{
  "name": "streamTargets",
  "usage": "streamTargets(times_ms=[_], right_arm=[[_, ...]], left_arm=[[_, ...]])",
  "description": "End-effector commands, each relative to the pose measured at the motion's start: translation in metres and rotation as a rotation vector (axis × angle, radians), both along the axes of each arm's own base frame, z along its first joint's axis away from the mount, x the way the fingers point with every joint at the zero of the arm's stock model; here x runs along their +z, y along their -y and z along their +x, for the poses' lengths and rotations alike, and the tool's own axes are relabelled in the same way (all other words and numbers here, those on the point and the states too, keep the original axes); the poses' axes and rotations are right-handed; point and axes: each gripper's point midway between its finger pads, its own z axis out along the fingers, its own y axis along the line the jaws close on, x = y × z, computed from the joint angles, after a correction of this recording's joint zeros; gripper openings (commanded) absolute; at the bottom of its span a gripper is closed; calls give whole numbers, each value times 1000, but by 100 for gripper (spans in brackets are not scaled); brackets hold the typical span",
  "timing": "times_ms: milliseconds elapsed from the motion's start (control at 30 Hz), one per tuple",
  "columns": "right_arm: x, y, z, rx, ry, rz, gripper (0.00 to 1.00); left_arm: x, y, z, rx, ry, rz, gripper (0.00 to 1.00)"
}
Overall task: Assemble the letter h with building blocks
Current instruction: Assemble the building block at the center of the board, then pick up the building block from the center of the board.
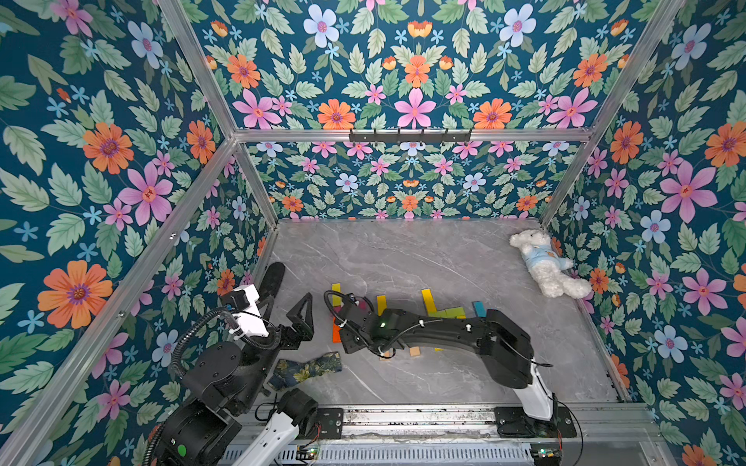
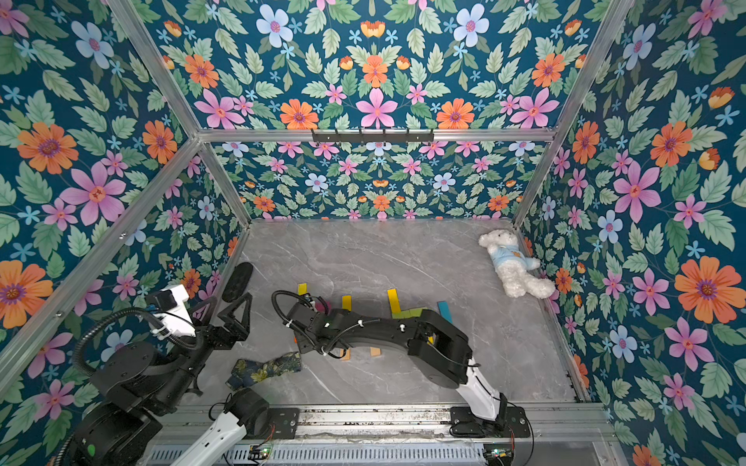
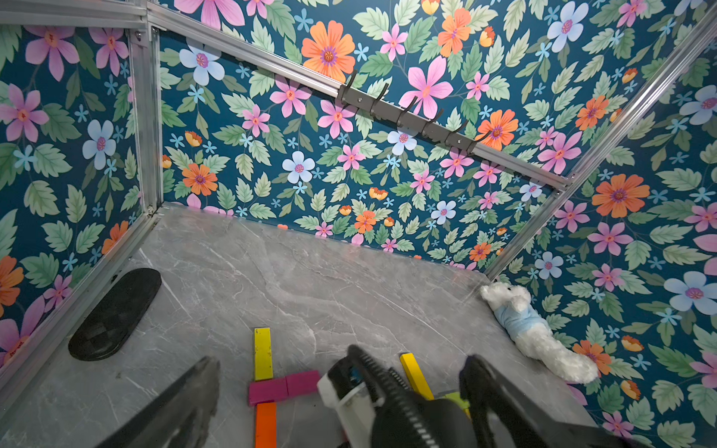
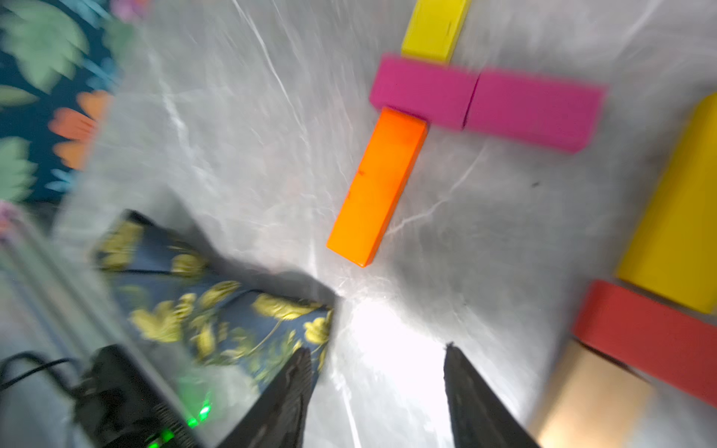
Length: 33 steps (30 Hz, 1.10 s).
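Note:
The building blocks lie flat on the grey marble table [image 1: 424, 258]. In the right wrist view an orange bar [image 4: 378, 186] and a yellow bar [image 4: 434, 27] stand in one line, with two magenta bars [image 4: 535, 108] crossing between them. A long yellow bar [image 4: 675, 217], a red bar [image 4: 652, 337] and a plain wood bar [image 4: 589, 399] lie beside them. My right gripper [image 4: 376, 360] is open over bare table, a short way from the orange bar's end. In both top views the right arm [image 1: 424, 327] covers much of the row. My left gripper [image 1: 300, 312] hangs open at the left, holding nothing.
A white plush bear [image 1: 545, 262] lies against the right wall. A black oval pad [image 1: 272, 278] sits by the left wall. A dark floral cloth [image 1: 306, 369] lies near the front left, close to my right gripper. A lime bar [image 1: 448, 312] and a blue bar [image 1: 479, 308] show behind the right arm.

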Motion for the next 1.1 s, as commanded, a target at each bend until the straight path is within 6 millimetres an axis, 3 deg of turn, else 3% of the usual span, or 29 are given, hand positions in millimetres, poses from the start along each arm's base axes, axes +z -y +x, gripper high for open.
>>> streamTargets(times_ms=[0,67,133,233,300,500,667,833,1067], right_arm=[[14,54,29,-151,31,-27,57],[14,102,41,-246,15,-51,59],[13,158,51,-350,9,-89,69],[14,244,60,-513,6,-164,72],[8,290,60,-602,-27,-183,72],[-13,370,70,-729,-91,-164,74],[-36,396,71,-753,-164,-293,73],[-59,390,80,-698,-210,-284,70],[-75,384,87,-659,-252,-295,65]], left_arm=[[2,4,3,-8,20,-16,99],[-3,5,6,-4,12,-21,99],[-10,9,9,-16,6,-22,99],[-18,16,14,-27,-12,-19,99],[-22,20,18,-32,-28,-15,99],[-30,30,27,-54,-53,-7,99],[-29,30,27,-51,-53,-9,100],[-28,27,26,-40,-49,-2,99],[-27,26,27,-35,-50,5,99]])
